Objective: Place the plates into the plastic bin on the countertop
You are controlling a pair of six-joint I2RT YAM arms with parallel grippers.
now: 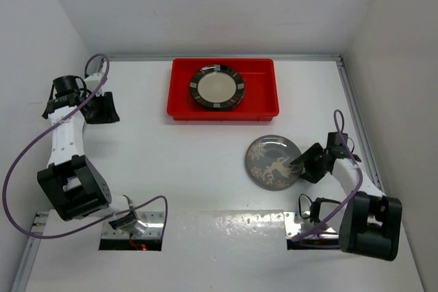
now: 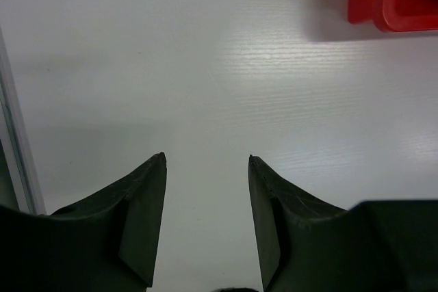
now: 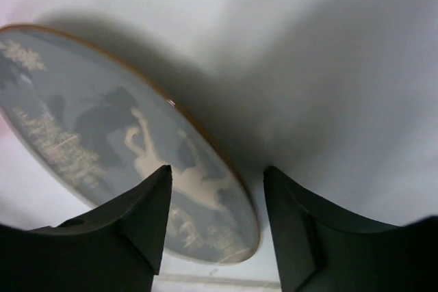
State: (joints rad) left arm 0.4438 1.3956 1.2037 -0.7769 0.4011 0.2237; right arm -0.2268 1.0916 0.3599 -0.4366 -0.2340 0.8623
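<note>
Straddling the right rim of the deer plate (image 1: 272, 162), the right gripper (image 1: 301, 162) has a finger on either side of the edge; they are not yet clamped on it. That plate lies on the countertop (image 1: 171, 162), near the bin (image 1: 181, 111) but outside it, while a striped plate (image 1: 217, 87) sits inside. The pickup is in hand, and next comes a firm pinch, then a lift over the near wall. The left gripper (image 1: 102, 109) hangs apart, empty.

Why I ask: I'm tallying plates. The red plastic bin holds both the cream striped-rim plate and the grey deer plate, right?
No. The red plastic bin holds only the round cream striped-rim plate; the round grey deer plate lies outside it on the white countertop, by the right claw, as the top view shows.
</note>
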